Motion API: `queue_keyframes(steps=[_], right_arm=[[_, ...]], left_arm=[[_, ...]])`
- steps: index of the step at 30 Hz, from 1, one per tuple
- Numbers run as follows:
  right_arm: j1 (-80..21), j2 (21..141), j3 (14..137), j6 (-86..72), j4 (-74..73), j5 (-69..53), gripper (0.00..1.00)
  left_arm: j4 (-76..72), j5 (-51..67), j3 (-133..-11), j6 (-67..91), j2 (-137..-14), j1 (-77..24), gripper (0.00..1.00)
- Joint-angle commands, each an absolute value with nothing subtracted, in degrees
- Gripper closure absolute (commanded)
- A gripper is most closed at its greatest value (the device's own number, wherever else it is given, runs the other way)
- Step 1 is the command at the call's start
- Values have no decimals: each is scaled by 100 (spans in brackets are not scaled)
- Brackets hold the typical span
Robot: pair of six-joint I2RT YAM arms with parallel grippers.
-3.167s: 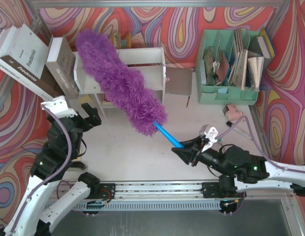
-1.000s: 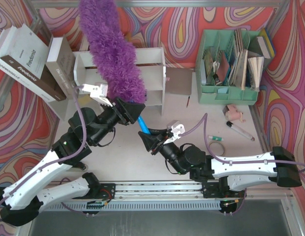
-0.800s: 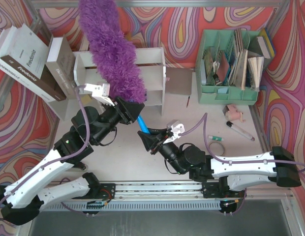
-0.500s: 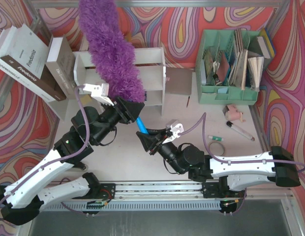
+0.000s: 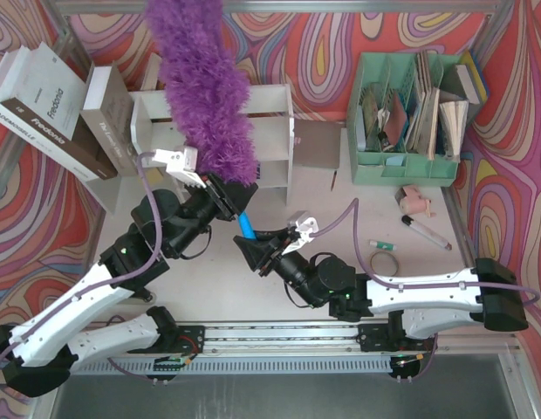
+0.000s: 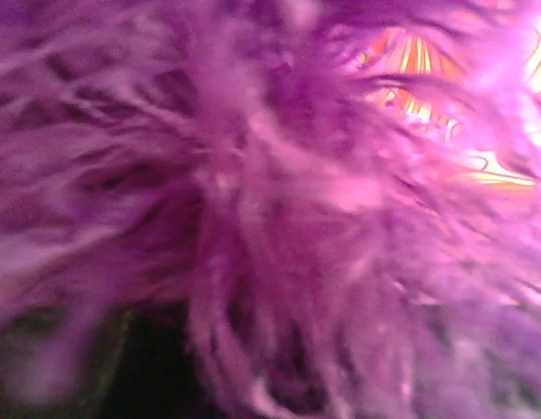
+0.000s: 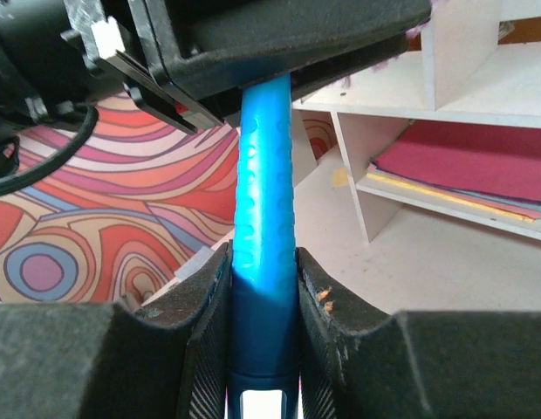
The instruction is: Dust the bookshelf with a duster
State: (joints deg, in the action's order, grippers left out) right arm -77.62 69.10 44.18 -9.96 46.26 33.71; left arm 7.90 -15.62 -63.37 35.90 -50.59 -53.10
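Likely step: passing the duster [image 5: 201, 78] between arms, dusting not yet begun; the right gripper [image 5: 253, 249] clamps the blue handle [image 7: 263, 218]; just above it the left gripper [image 5: 229, 199] seems closed on the same handle; both arms reach inward, the duster rising beyond them over the bookshelf [image 5: 270, 100]; next, the right should let go so the left can sweep

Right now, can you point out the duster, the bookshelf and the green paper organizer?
duster [image 5: 205, 78]: top external view, middle of its purple fluffy head.
bookshelf [image 5: 269, 100]: top external view, white top panel, right part.
green organizer [image 5: 401, 170]: top external view, front wall.
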Motion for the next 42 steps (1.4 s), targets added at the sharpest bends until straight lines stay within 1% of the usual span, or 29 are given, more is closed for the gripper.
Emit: queue_keyframes(steps=[1, 2, 4, 8, 9, 12, 15, 16, 19, 21, 29, 33, 38, 42], right_arm=[[-7804, 6901, 4483, -1186, 4683, 3151, 100], [-7805, 6893, 4461, -1236, 4650, 3167, 100], [-7797, 6863, 4456, -1301, 4520, 3225, 100], [-7803, 6739, 4454, -1362, 4277, 3322, 100], [-7804, 6705, 4460, -1351, 4207, 3357, 96], [-7801, 6581, 4496, -1267, 4009, 3432, 78], [-7801, 6419, 4534, -1145, 3732, 3570, 56], [-7797, 6341, 4535, -1104, 3658, 3654, 50], [-7800, 6061, 4516, -944, 3385, 3935, 37], [-7801, 5862, 4470, -813, 3290, 4118, 33], [-7783, 5212, 4221, -461, 3107, 4714, 31], [-7770, 5057, 4115, -534, 3038, 4759, 30], [-7762, 5038, 4118, -710, 2787, 4906, 30], [-7750, 5011, 4056, -817, 2741, 4946, 30]], left_arm=[[777, -1873, -6394, 3240, -4925, -5282, 73], [871, -1925, -6443, 3224, -4915, -5280, 76], [1113, -2030, -6535, 3185, -4913, -5278, 85], [1436, -2251, -6625, 3147, -4859, -5275, 99], [1651, -2341, -6646, 3153, -4838, -5281, 100], [2114, -2640, -6749, 3204, -4838, -5279, 100], [2598, -2900, -6927, 3298, -4885, -5278, 100], [2760, -2999, -6964, 3369, -4887, -5279, 100], [3234, -3291, -7036, 3614, -4883, -5279, 100], [3506, -3464, -7090, 3788, -4901, -5318, 100], [3391, -3849, -6980, 3772, -4873, -5838, 100], [3446, -4131, -6961, 3688, -4958, -6123, 100], [3890, -4530, -6935, 4006, -4923, -6250, 100], [4523, -5168, -6819, 4494, -4703, -6249, 100]])
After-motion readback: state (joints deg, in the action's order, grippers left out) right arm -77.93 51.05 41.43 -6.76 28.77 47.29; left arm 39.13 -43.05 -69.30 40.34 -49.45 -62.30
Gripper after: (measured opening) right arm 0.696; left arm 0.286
